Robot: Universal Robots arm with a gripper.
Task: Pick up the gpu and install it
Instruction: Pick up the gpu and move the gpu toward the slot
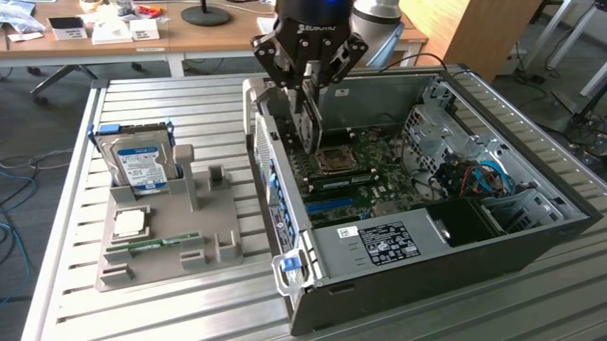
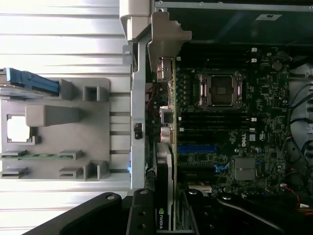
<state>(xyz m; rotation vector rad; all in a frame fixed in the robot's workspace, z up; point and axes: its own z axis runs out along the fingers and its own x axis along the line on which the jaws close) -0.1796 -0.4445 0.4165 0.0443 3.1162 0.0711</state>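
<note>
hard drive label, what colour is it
Blue and white, on the hard drive standing in the grey holder; it shows best in the exterior view.

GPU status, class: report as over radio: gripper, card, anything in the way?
Gripper shut on gpu. Gpu upright, hanging into open computer case over motherboard; blue slot unfilled. No obstruction seen.

A long wooden desk [image 1: 227, 37] with white paper cards [image 1: 144, 29] is standing behind the ribbed aluminium worktable [image 1: 170, 99], suggesting an office-like robotics lab.
</note>
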